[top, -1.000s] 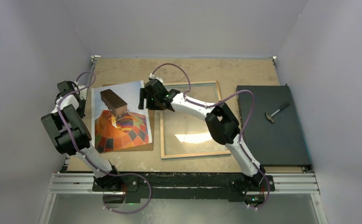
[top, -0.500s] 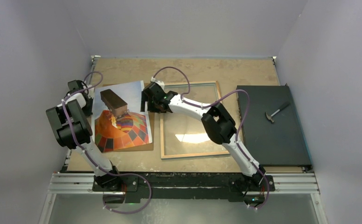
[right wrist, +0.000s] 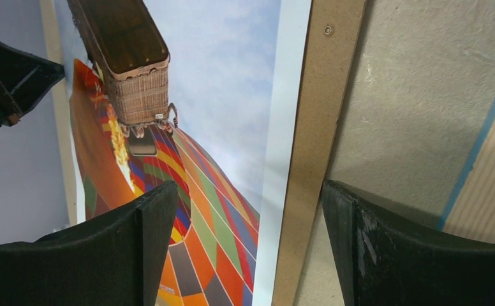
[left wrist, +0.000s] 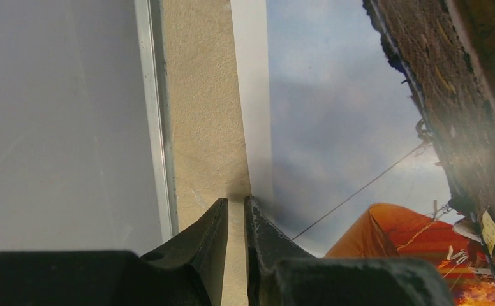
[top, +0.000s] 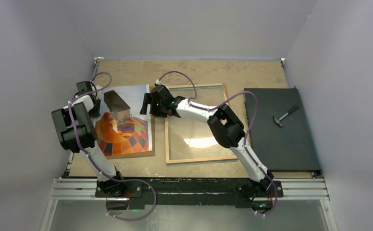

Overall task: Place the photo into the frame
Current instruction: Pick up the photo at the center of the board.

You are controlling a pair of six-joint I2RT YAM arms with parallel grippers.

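pincers differ here: the left pincer (left wrist: 235, 210) is pressed almost together on the white left margin of the photo (left wrist: 334, 127), seemingly to push that edge into line with the backing board (right wrist: 312, 127) it lies on. the right pincer (right wrist: 252, 255) is spread wide, straddling the photo's opposite margin and the board's edge, probably ready to take that side. the frame (top: 167, 134) lies just right of them on the bench (top: 184, 72), wood rim up, glass bare for the print.

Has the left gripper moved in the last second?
Yes. The left gripper has shifted right, away from the left edge of the table, up to the left edge of the photo.
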